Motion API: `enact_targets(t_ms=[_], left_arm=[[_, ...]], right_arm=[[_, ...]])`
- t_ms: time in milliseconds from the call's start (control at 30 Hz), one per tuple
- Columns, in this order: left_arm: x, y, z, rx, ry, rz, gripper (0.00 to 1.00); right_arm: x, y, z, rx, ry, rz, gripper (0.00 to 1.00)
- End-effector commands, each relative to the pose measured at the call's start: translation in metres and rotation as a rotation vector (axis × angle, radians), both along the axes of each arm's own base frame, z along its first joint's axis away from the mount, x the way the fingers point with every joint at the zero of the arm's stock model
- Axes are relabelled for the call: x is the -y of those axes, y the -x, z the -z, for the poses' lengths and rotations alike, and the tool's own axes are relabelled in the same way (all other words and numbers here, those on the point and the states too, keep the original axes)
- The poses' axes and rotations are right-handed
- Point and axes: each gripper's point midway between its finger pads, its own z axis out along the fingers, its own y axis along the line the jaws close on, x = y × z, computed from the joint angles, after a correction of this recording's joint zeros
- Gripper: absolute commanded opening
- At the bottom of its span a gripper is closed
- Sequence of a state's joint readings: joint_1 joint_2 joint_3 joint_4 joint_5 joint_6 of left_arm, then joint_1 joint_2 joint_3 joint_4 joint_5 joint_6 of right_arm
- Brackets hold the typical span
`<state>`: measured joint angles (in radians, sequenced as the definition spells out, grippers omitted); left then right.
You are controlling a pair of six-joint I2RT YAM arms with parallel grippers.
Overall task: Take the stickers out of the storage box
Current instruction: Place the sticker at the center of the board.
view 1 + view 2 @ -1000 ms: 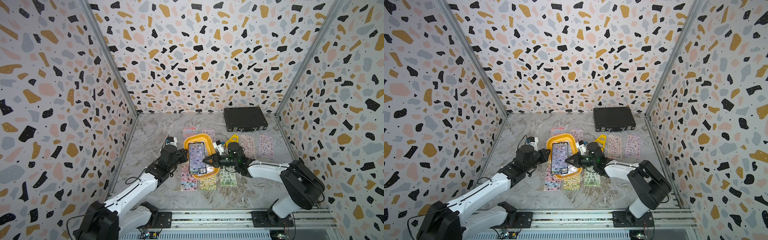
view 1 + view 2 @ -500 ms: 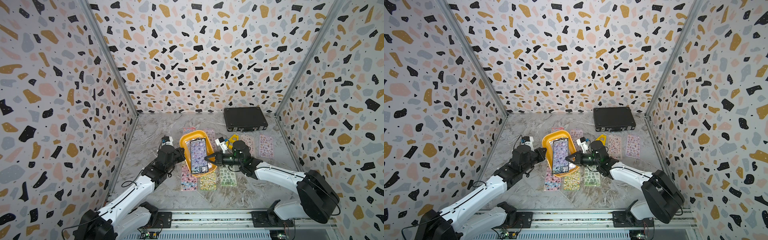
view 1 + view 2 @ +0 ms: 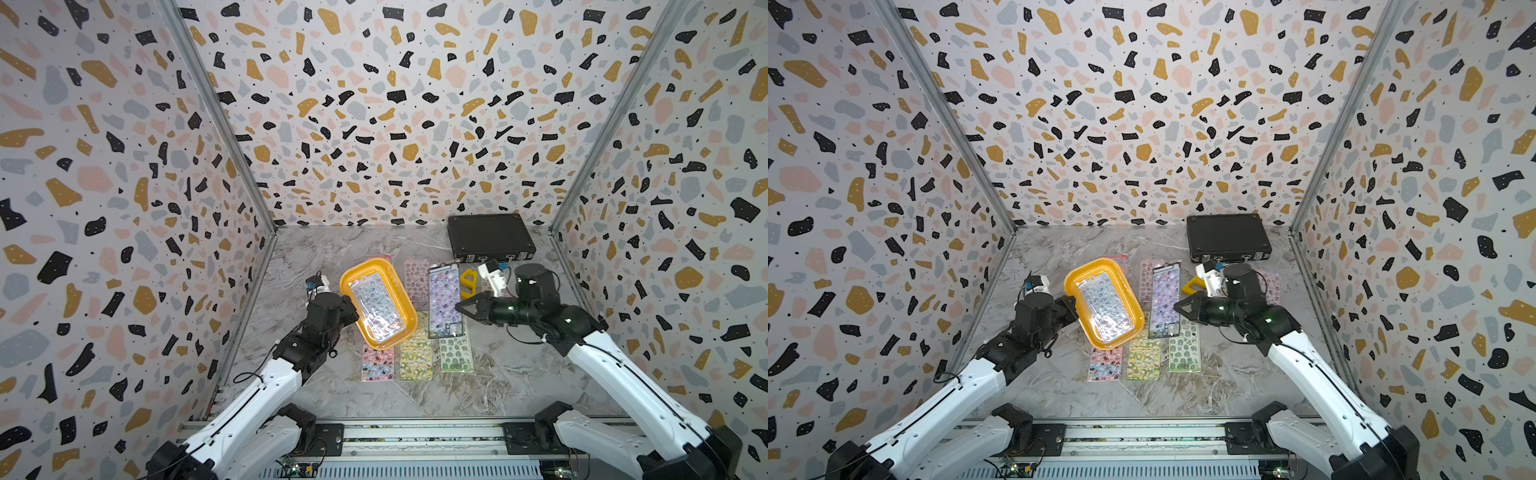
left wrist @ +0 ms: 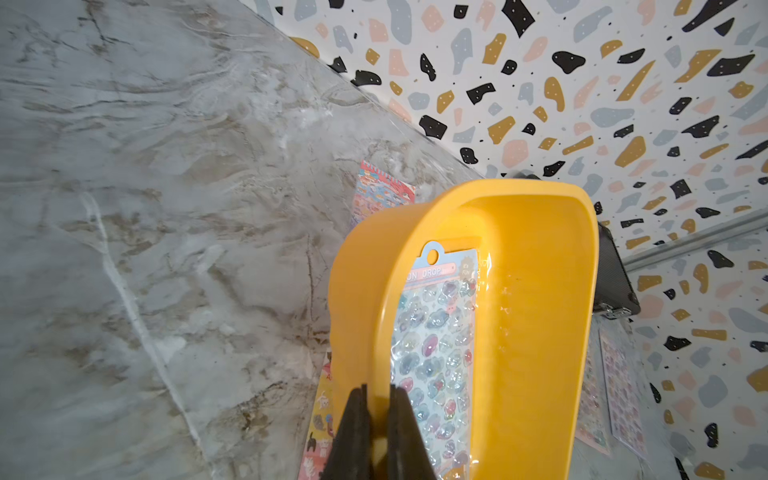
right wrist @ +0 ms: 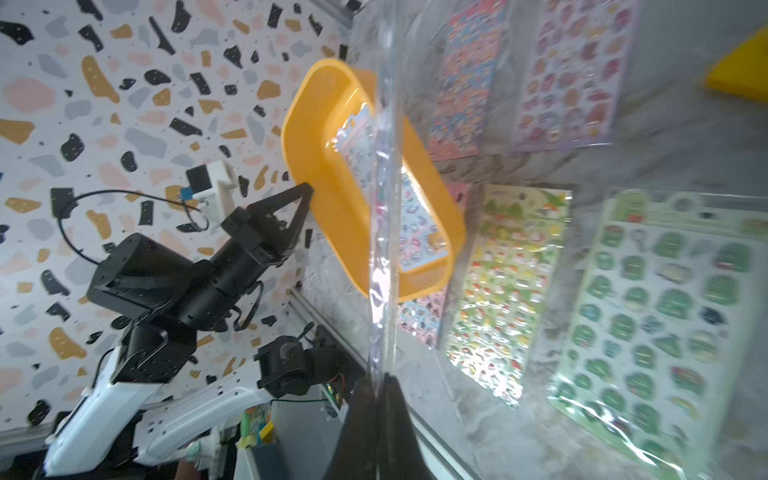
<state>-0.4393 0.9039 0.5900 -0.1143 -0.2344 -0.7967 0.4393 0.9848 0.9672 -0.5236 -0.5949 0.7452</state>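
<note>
Two pinches are at work. The left gripper [image 3: 353,309] has its jaws pressed together on the left long rim of the storage box [image 3: 365,262], and the left wrist view shows thin yellow plastic squeezed between its fingertips [image 4: 353,428]. The box is tilted, its open side turned up and to the right, left of centre over the marble table [image 3: 316,249]. Its near end overlaps the pink sheet [image 3: 377,363] (whether they touch I cannot tell). One glossy sticker sheet [image 3: 376,305] lies flat on the box floor.

The right gripper [image 3: 457,307] is closed on the right long edge of the purple sheet [image 3: 444,299], which is held off the table just right of the box and apart from it.

A yellow-green sheet [image 3: 417,353] and a green sheet [image 3: 456,351] lie beside the pink one in the near row. Another pink sheet [image 3: 415,278] lies farther back. A yellow triangular piece [image 3: 467,280] sits near the black briefcase [image 3: 488,239] at far right.
</note>
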Motion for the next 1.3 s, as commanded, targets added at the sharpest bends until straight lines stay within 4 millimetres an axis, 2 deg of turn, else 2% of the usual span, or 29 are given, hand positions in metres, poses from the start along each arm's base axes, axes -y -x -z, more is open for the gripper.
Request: enact_targets(t_ms=[0, 100, 267, 333, 700, 900, 967, 1167, 1267], left_arm=[[-0.011, -0.007, -0.030, 0.087, -0.003, -0.060, 0.00], [-0.009, -0.006, -0.032, 0.096, 0.007, -0.053, 0.00], [-0.004, -0.007, -0.030, 0.099, 0.022, -0.032, 0.00], [-0.004, -0.007, -0.030, 0.101, 0.024, -0.029, 0.00], [0.001, -0.005, -0.037, 0.120, 0.023, -0.007, 0.00], [0.003, -0.005, -0.037, 0.122, 0.028, -0.002, 0.00], [0.003, -0.004, -0.038, 0.125, 0.028, -0.004, 0.00], [0.004, -0.004, -0.038, 0.125, 0.032, 0.001, 0.00], [0.005, -0.004, -0.038, 0.126, 0.036, 0.004, 0.00]], right_arm=[[0.051, 0.046, 0.059, -0.239, 0.239, 0.017, 0.00], [0.079, 0.058, 0.088, -0.310, 0.358, 0.061, 0.00], [0.107, 0.059, 0.126, -0.417, 0.418, 0.132, 0.00], [0.112, 0.060, 0.134, -0.447, 0.425, 0.142, 0.00], [0.133, 0.050, 0.163, -0.529, 0.543, 0.221, 0.00], [0.137, 0.045, 0.180, -0.579, 0.587, 0.228, 0.04], [0.144, 0.045, 0.186, -0.600, 0.631, 0.248, 0.05], [0.153, 0.047, 0.196, -0.640, 0.681, 0.286, 0.12], [0.158, 0.045, 0.196, -0.637, 0.702, 0.307, 0.22]])
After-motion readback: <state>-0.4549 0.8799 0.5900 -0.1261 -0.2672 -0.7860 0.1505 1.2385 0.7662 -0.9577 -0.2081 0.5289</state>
